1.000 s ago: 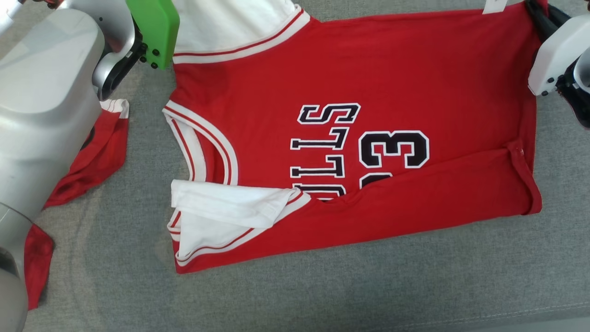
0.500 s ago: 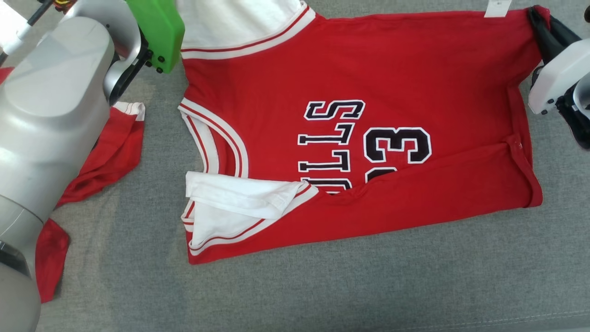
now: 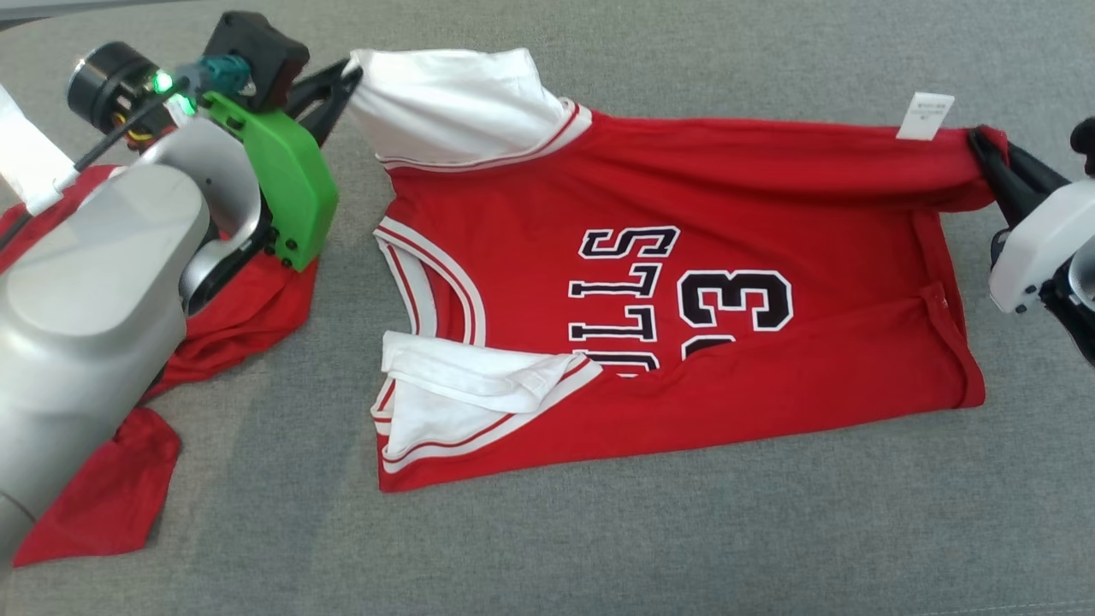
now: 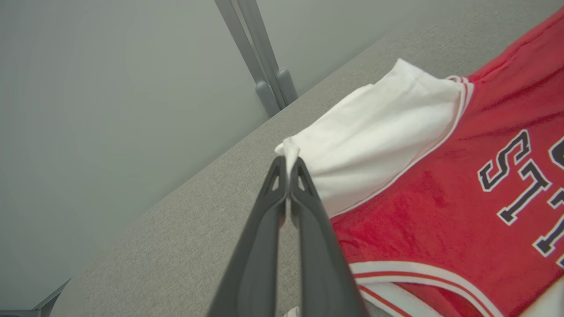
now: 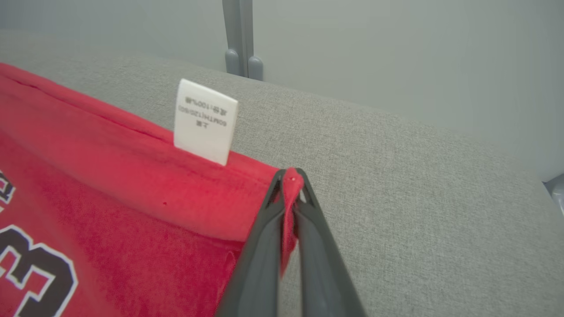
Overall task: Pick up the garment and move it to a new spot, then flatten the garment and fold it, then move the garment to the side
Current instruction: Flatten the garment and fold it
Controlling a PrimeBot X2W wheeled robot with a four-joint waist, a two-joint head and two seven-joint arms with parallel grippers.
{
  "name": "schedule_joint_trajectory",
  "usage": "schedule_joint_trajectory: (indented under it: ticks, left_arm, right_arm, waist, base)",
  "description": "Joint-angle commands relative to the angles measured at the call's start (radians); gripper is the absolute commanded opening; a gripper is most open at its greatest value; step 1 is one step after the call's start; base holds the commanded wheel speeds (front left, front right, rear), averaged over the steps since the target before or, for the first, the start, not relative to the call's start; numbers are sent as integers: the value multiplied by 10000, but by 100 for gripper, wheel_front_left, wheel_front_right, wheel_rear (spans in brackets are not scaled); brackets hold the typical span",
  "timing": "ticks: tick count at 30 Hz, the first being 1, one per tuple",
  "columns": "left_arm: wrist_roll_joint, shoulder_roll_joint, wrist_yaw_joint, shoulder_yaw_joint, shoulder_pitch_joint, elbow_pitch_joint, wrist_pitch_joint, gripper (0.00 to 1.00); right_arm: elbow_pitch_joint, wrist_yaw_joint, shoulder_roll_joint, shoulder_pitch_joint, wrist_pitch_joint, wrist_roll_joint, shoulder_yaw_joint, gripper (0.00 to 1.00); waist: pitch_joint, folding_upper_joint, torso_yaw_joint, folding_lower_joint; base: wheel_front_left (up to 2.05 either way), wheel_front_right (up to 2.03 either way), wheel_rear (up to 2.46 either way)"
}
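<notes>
Camera draws back; grips unchanged: left end effector (image 3: 349,79) pinches white sleeve (image 3: 453,103), right end effector (image 3: 982,144) pinches hem corner (image 3: 962,162). 12 o'clock edge of jersey (image 3: 684,197) taut; far-side fold likely next.

On grey surface (image 3: 684,547): red jersey (image 3: 727,205), far edge taut btwn left gripper (image 3: 349,79), pinching white sleeve (image 3: 453,103), & right gripper (image 3: 982,144), pinching hem corner nr tag (image 3: 925,115).
</notes>
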Motion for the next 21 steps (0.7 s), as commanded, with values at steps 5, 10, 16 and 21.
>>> schedule_joint_trajectory:
  ticks: [5,10,16,21]
  left_arm:
    - [-160,830,91,-221,948,-1454,633,0]
    - [-232,1771,333,-406,1829,-3077,1379,0]
    - [-643,2713,745,-491,2904,-4824,2062,0]
    - [-703,3177,888,-586,3792,-5901,2673,0]
  right_arm:
    - [-426,-15,-579,617,127,378,477,0]
    - [-876,-15,-949,1129,213,786,866,0]
    - [-1396,-15,-1314,1665,419,1185,1386,0]
    - [-1783,-15,-1554,1939,496,1361,1884,0]
  waist:
    - [-641,0,279,0]
    - [-920,0,295,0]
    - [-1173,0,251,0]
    - [-1333,0,161,0]
  base:
    - [0,0,0]
    - [0,0,0]
    - [0,0,0]
    - [0,0,0]
